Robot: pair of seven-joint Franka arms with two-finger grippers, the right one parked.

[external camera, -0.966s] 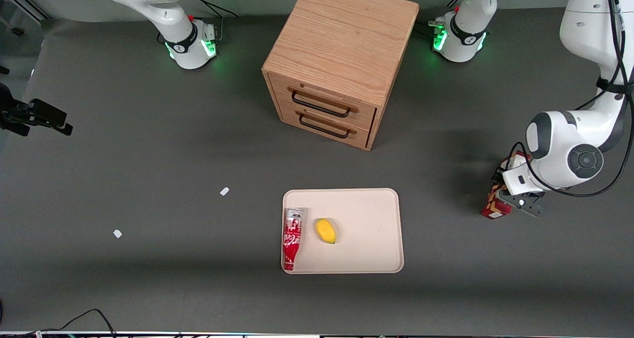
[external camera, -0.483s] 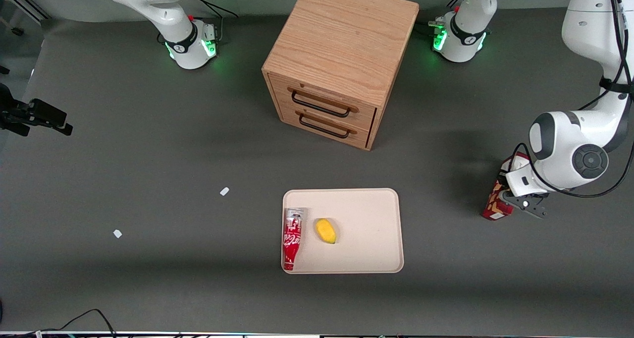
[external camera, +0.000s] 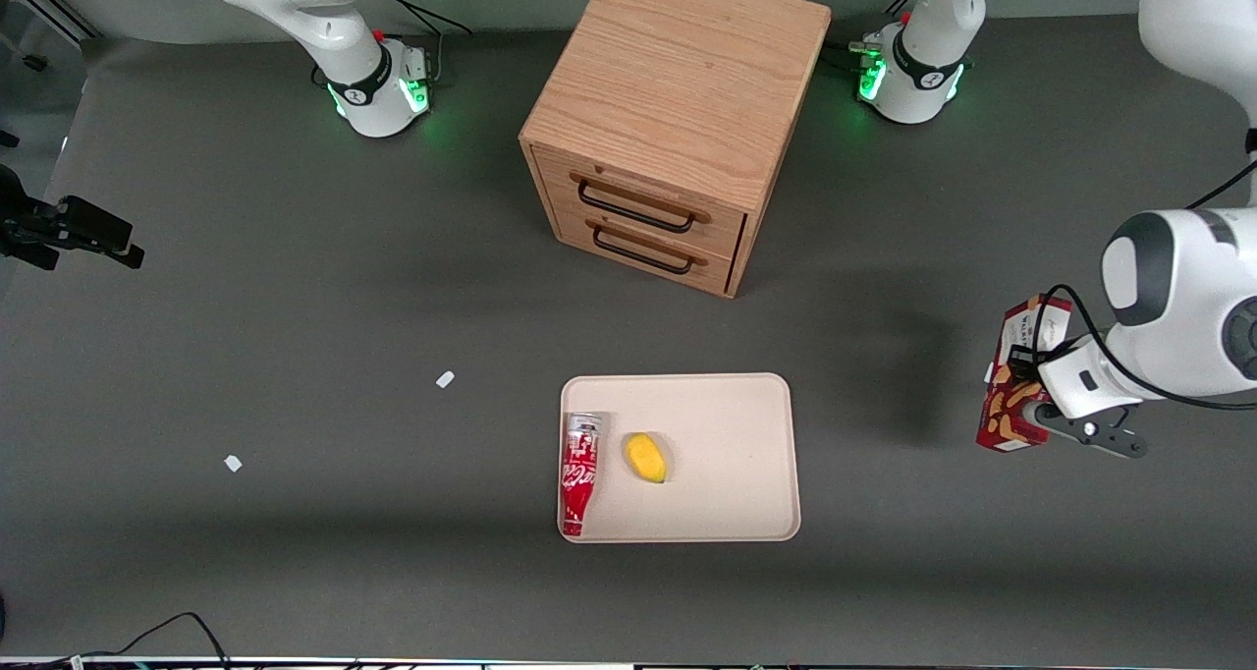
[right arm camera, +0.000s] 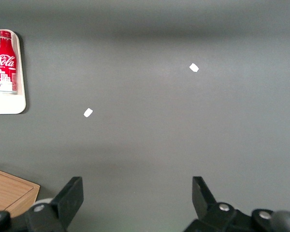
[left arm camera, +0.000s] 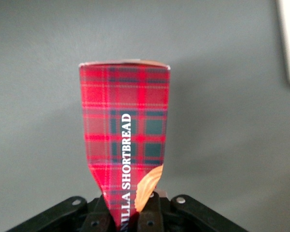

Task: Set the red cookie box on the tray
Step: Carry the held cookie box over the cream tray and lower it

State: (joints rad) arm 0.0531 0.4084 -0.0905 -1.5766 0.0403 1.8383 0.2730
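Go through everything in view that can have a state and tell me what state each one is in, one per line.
Red cookie box: held off the table, toward the working arm's end, not on the tray.
Hand: shut on the red cookie box.
Tray: flat on the table, holding the soda bottle and the yellow fruit.
Soda bottle: lying on its side.
Yellow fruit: resting beside the soda bottle.
Cabinet: both drawers closed.
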